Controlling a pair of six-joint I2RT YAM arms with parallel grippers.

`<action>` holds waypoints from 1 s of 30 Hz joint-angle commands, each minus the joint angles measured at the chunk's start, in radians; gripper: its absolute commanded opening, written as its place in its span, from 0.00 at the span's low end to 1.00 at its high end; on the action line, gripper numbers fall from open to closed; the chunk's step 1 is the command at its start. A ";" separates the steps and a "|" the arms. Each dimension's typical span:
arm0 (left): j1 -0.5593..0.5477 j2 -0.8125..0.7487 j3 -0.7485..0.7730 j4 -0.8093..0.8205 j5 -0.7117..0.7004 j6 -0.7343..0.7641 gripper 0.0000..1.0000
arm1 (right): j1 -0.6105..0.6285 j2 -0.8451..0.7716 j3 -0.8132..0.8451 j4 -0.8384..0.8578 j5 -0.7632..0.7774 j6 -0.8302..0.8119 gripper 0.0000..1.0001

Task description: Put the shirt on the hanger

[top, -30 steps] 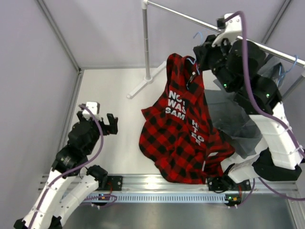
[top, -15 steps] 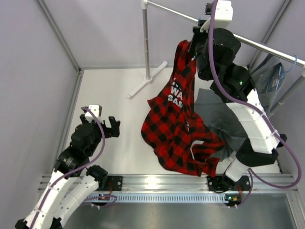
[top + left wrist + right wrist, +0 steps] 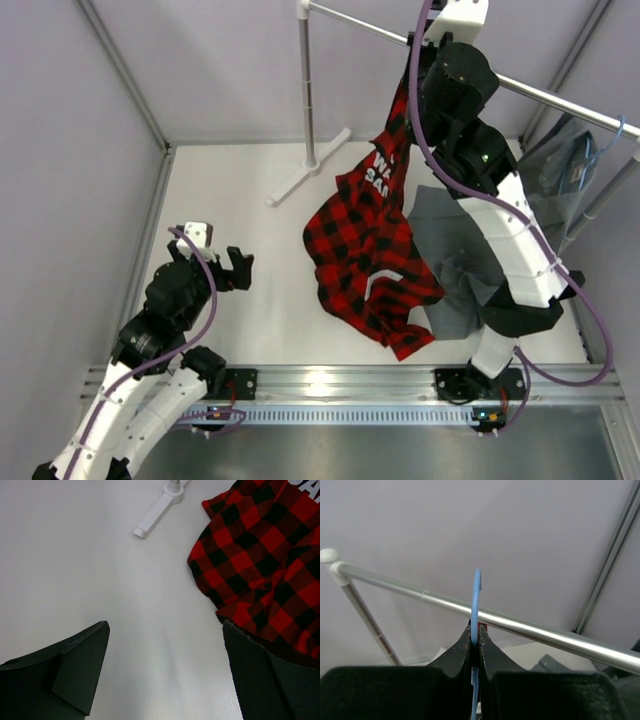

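One shirt (image 3: 365, 250) risen; right claw (image 3: 475, 636) seemingly pinches hanger (image 3: 476, 595).

plaid shirt (image 3: 360, 235) dangling, right arm (image 3: 510, 215) at rail (image 3: 560, 104)

Bare tabletop (image 3: 230, 200) lay open across the bench's left half, before the left gripper (image 3: 165, 625). Hanging shirt (image 3: 365, 240) and grey garment (image 3: 455, 265) filled the right half. Stand foot (image 3: 300, 172) sat mid far edge; rail (image 3: 520, 625) crossed seemingly just behind the hanger (image 3: 477, 595).
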 commanded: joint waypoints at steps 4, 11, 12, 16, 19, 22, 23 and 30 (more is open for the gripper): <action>0.003 0.002 -0.005 0.059 0.037 -0.004 0.98 | -0.063 0.014 -0.009 0.092 -0.017 0.018 0.00; 0.001 0.002 -0.005 0.059 0.057 -0.002 0.98 | -0.097 0.026 -0.046 0.089 -0.034 0.051 0.00; 0.001 -0.001 -0.005 0.059 0.061 -0.001 0.98 | -0.104 0.027 -0.052 0.083 -0.039 0.058 0.00; 0.001 -0.005 -0.007 0.060 0.077 0.002 0.98 | -0.149 0.032 -0.081 0.041 -0.051 0.087 0.00; 0.001 -0.002 -0.009 0.062 0.084 0.004 0.98 | -0.158 0.011 -0.110 0.040 -0.065 0.111 0.00; 0.000 -0.001 -0.007 0.062 0.089 0.005 0.98 | -0.161 -0.002 -0.142 0.041 -0.073 0.128 0.00; 0.001 -0.002 -0.009 0.062 0.091 0.007 0.98 | -0.161 -0.002 -0.155 0.041 -0.074 0.133 0.00; -0.002 -0.001 -0.007 0.060 0.098 0.010 0.98 | -0.161 -0.028 -0.250 0.040 -0.091 0.188 0.00</action>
